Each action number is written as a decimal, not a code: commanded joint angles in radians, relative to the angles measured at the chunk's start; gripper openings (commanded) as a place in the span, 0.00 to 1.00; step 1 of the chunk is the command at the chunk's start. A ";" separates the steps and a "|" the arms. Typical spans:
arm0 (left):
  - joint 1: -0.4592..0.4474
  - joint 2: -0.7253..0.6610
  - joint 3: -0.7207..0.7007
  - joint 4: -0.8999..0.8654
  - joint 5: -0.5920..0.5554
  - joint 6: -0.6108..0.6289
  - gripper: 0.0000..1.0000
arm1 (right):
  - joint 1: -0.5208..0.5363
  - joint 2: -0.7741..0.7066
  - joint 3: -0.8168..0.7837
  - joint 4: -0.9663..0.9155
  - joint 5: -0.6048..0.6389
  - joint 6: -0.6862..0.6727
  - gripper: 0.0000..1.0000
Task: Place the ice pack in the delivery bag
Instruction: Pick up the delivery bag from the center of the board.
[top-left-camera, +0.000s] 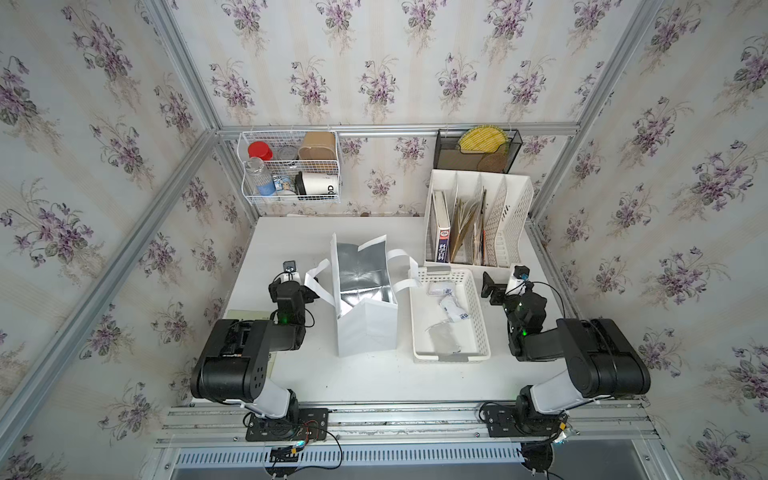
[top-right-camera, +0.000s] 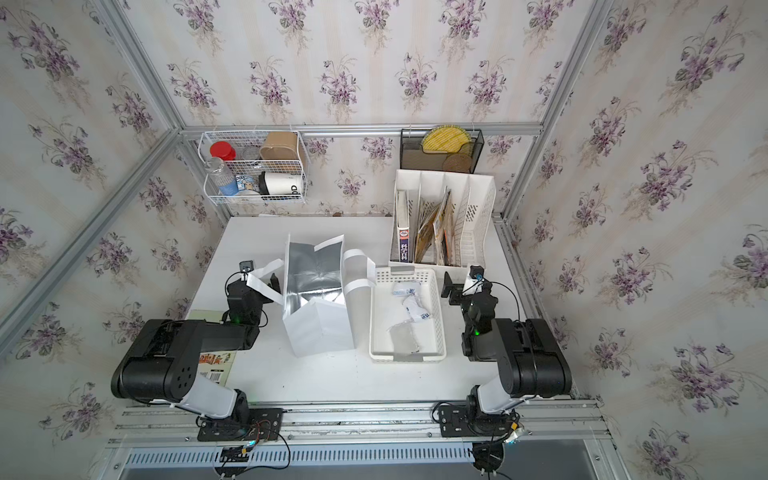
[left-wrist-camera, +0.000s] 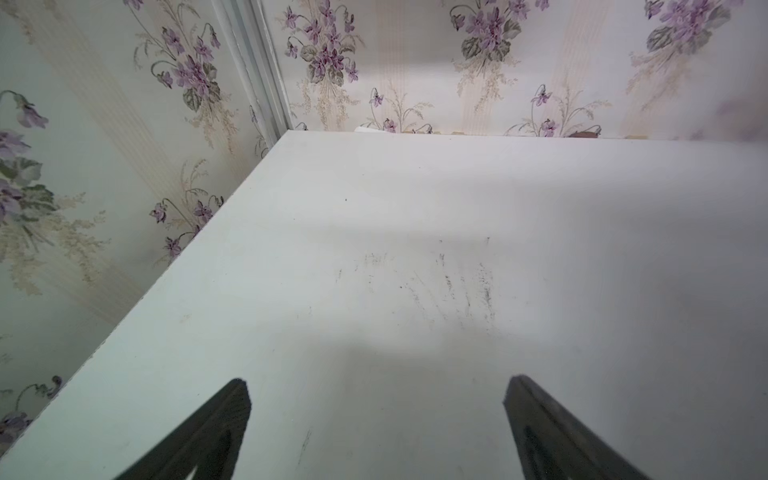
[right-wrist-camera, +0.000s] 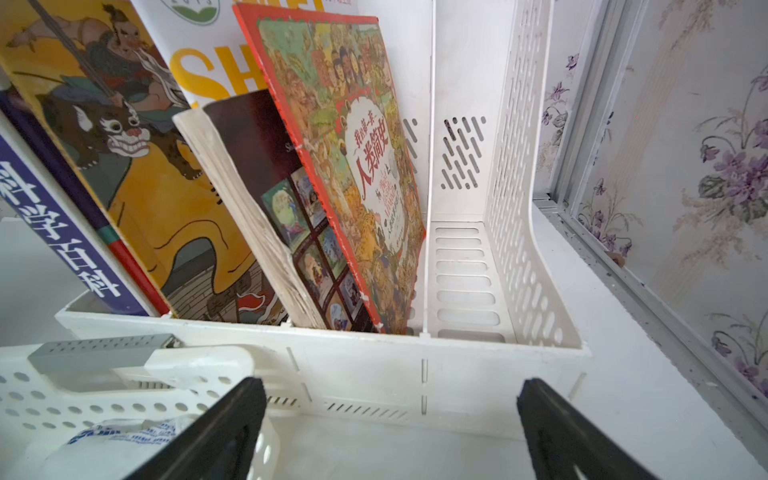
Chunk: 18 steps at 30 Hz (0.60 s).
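Both my claws gape empty: the left claw (left-wrist-camera: 378, 380) hovers over bare tabletop (left-wrist-camera: 415, 208) beside the delivery bag (top-left-camera: 365, 332), I judge to steady it. The right claw (right-wrist-camera: 392, 381) hangs at the far rim of the basket (top-left-camera: 481, 328), since the ice pack (top-left-camera: 455, 312) lies inside, near the middle.

surface: white table (top-left-camera: 374, 378) | on it: delivery bag (top-left-camera: 365, 332), perforated basket (top-left-camera: 482, 328), book rack (top-left-camera: 517, 208), possibly a booklet (top-right-camera: 216, 365)

Ice pack (top-left-camera: 455, 311) in basket (top-left-camera: 481, 320) just right of delivery bag (top-left-camera: 365, 332), file rack (top-left-camera: 515, 216) behind.
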 joint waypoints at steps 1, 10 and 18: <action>0.001 0.001 0.009 -0.001 0.053 0.028 0.99 | 0.001 0.001 0.002 0.014 0.001 -0.007 1.00; 0.001 0.001 0.009 -0.001 0.053 0.028 0.99 | 0.000 0.001 0.002 0.013 0.000 -0.007 1.00; -0.006 -0.145 -0.187 0.243 -0.085 -0.010 0.99 | 0.030 -0.191 -0.069 -0.025 0.087 0.000 1.00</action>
